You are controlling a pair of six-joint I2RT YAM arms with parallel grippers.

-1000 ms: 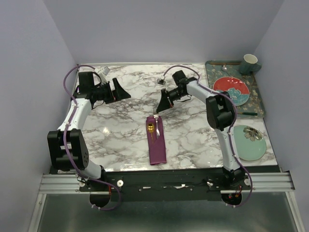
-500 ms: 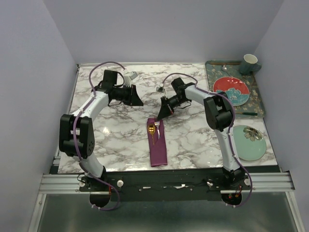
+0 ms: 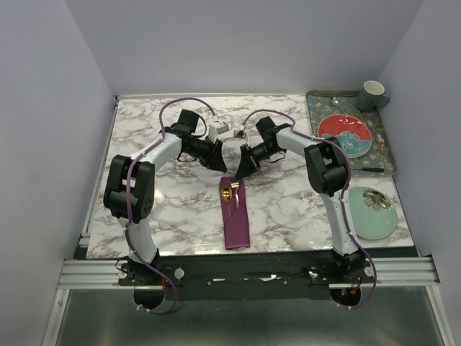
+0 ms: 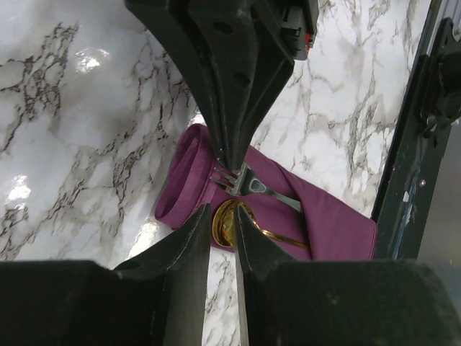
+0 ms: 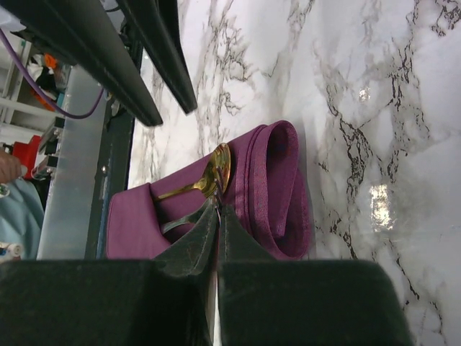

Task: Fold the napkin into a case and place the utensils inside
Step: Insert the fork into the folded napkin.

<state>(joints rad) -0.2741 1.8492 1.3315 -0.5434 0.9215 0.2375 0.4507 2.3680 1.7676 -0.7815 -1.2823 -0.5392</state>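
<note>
The napkin (image 3: 235, 215) lies as a narrow plum-purple case (image 4: 328, 216) in the middle of the table. The utensils rest in its far, open end: a gold spoon (image 4: 225, 225) and a silver fork (image 4: 253, 189). My right gripper (image 5: 218, 205) points down at that end, its tips pinched on the fork's tines (image 5: 189, 218), beside the spoon bowl (image 5: 218, 171). My left gripper (image 4: 222, 210) hovers just left of the case's far end (image 3: 220, 164). Its jaws stand a narrow gap apart with nothing between them.
A patterned tray (image 3: 385, 151) at the back right carries a red plate (image 3: 344, 134) and a teal cup (image 3: 373, 95). A pale green plate (image 3: 371, 213) sits at the right front. The metal rail (image 3: 245, 272) runs along the near edge.
My left arm has swung in from the far left to the case's far end, and its jaws have narrowed from wide open. My right gripper has slid the fork slightly further into the case.
</note>
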